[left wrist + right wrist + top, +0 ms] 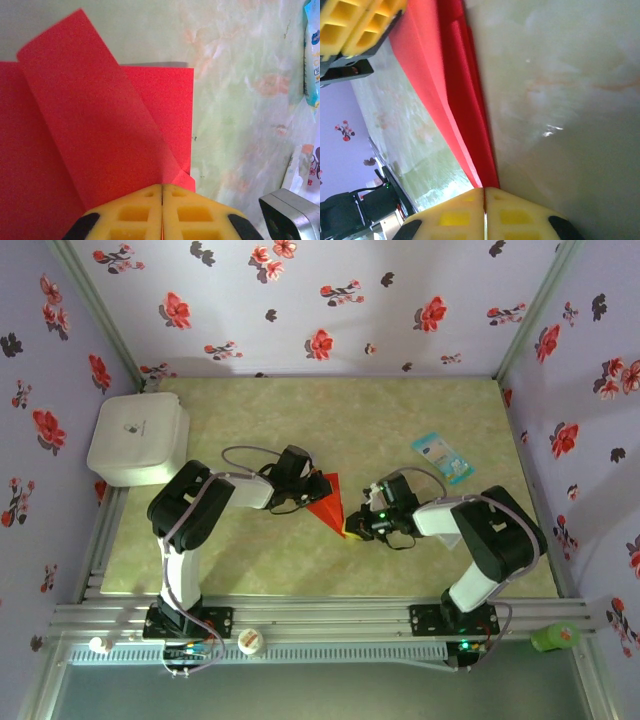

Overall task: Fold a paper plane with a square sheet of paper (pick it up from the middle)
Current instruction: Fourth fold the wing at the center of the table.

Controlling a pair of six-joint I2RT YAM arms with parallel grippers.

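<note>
Square sheet of paper (328, 502), mid-frame, is sitting half-folded to a point, left gripper (161, 197) and right gripper (484, 197) clamping it shut, wings not yet made.

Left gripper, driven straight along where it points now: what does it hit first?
The paper: the left gripper is shut on its folded corner, with the raised flap directly ahead. Beyond that lies bare table, as far as I can judge depth.

Both arms bend inward, left tool (316, 489) and right tool (351, 529) pinched closed (tips close together).
</note>
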